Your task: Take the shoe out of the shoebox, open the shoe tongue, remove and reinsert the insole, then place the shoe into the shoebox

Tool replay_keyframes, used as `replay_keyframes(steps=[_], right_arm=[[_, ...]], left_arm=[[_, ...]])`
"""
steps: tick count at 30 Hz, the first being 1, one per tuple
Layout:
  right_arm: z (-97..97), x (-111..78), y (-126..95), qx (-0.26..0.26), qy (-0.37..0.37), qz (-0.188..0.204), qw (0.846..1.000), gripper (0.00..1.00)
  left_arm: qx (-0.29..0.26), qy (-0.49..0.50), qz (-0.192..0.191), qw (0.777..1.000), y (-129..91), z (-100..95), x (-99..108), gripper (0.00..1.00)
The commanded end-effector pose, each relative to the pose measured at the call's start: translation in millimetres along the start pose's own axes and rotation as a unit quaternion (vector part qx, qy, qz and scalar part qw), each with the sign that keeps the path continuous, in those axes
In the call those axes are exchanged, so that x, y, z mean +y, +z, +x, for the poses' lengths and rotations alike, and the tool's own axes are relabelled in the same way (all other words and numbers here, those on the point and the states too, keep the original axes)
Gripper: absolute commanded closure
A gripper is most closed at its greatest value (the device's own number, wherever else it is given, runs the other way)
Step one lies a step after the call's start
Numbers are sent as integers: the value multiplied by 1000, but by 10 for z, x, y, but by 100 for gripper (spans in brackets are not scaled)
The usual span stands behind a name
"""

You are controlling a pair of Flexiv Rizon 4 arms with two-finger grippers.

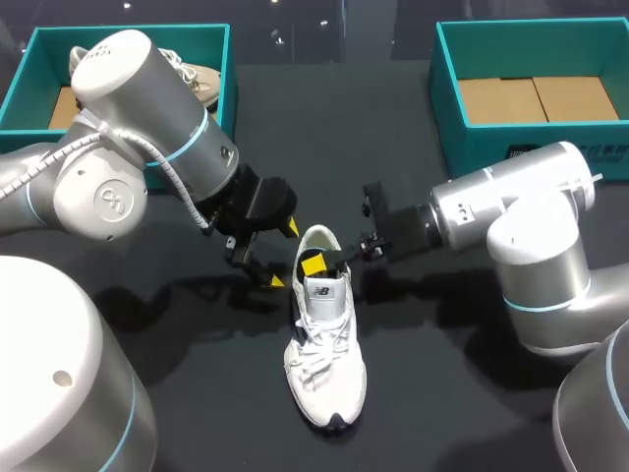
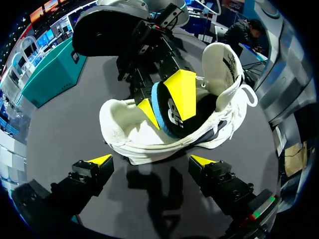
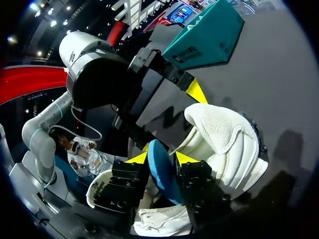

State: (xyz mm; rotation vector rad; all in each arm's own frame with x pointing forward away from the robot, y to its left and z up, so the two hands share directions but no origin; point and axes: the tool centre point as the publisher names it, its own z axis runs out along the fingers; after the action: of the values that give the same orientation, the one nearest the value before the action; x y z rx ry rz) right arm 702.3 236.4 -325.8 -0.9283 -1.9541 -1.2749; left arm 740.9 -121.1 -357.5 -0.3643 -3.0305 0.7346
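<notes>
**Insole between parted fingers at the mouth of the shoe, out on the table**

The white shoe (image 1: 324, 344) lies on the black table (image 1: 442, 393), outside both boxes, with its toe nearest the robot and its heel pointing away. At the shoe's opening the right gripper (image 3: 160, 159), coming in from the right, has both yellow-tipped fingers parted around the blue-edged insole (image 3: 162, 174) (it stands up out of the heel end, partly inside the shoe). Just left of the heel the left gripper (image 1: 283, 254) has its jaws wide apart, with the shoe ahead of them rather than between them. Farther back, the left shoebox (image 1: 224, 79), teal, holds a beige shoe (image 1: 201, 84). The right shoebox (image 1: 472, 147), also teal, shows brown cardboard inside.
</notes>
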Motion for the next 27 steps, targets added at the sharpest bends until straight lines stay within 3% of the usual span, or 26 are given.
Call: replay_keyframes(steps=[1,5,7,12,16,21,26,27], right_arm=[[72,76,-49,-18,-2,13,1000,70],[28,133,-47,-25,-3,18,1000,80],[-22,151,-40,-20,-3,19,1000,100],[-151,131,22,-10,10,21,1000,100],[-204,-14,98,1,33,26,999,100],[-170,-203,138,7,57,26,998,100],[-90,-188,97,-6,52,19,998,100],[-72,-167,83,-10,48,17,999,93]], left_arm=[[-1,0,0,1000,-4,10,5,0],[-1,0,0,1000,-4,10,5,0],[-1,0,0,1000,-4,10,5,0],[-1,0,0,1000,-4,10,5,0],[-1,0,0,1000,-4,10,5,0],[-1,0,0,1000,-4,10,5,0],[-1,0,0,1000,-4,10,5,0],[-1,0,0,1000,-4,10,5,0]])
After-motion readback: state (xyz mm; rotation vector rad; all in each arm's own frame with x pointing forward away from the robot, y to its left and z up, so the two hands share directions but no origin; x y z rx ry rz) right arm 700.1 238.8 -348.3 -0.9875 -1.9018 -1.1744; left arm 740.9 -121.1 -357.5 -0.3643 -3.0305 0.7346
